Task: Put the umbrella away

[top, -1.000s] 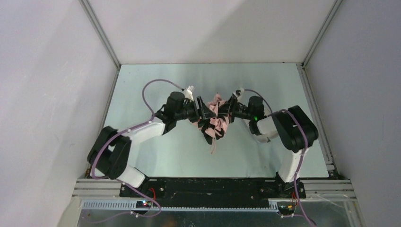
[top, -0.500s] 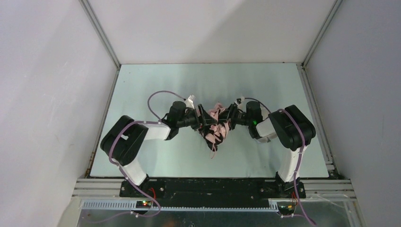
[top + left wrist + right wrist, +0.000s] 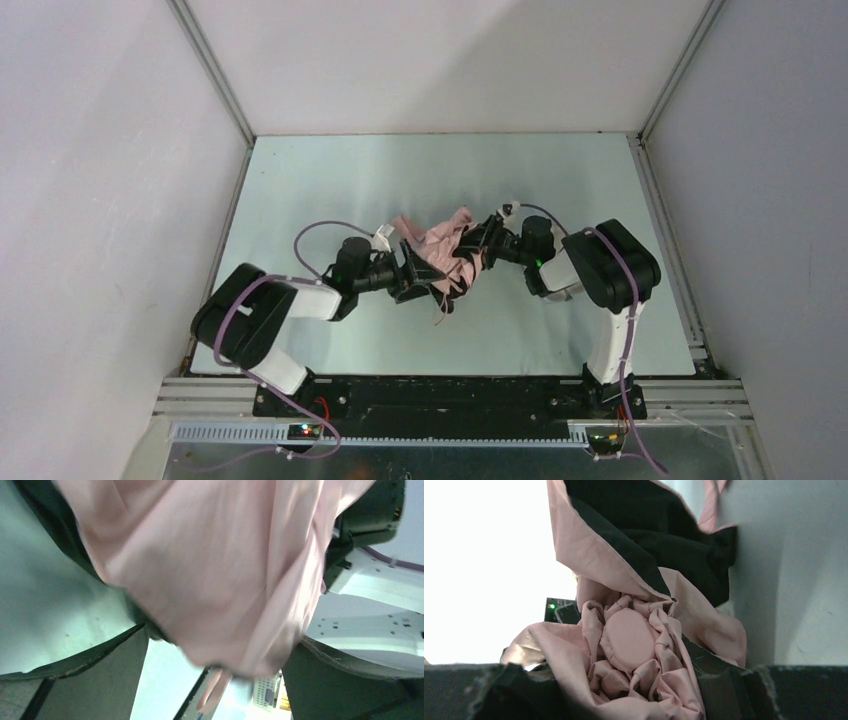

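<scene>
The umbrella point(image 3: 442, 250) is a crumpled bundle of pale pink fabric with black underside, held by the right arm above the table's middle. My left gripper point(image 3: 412, 276) is open at its left lower side. In the left wrist view the pink canopy point(image 3: 210, 565) fills the frame and sits between the dark fingers point(image 3: 95, 680), with a thin pink strap point(image 3: 212, 695) hanging below. My right gripper point(image 3: 481, 245) holds the right end. In the right wrist view the round pink top cap point(image 3: 629, 637) with gathered fabric lies between the fingers point(image 3: 729, 685). The handle is hidden.
The pale green table point(image 3: 330, 170) is boxed in by white walls on three sides. A metal frame rail point(image 3: 450, 392) runs along the near edge. The right arm's white link point(image 3: 370, 590) shows close behind the fabric in the left wrist view.
The left arm has drawn back toward the near left. The pink canopy has spread out wider on top. The right gripper has stayed nearly in place.
</scene>
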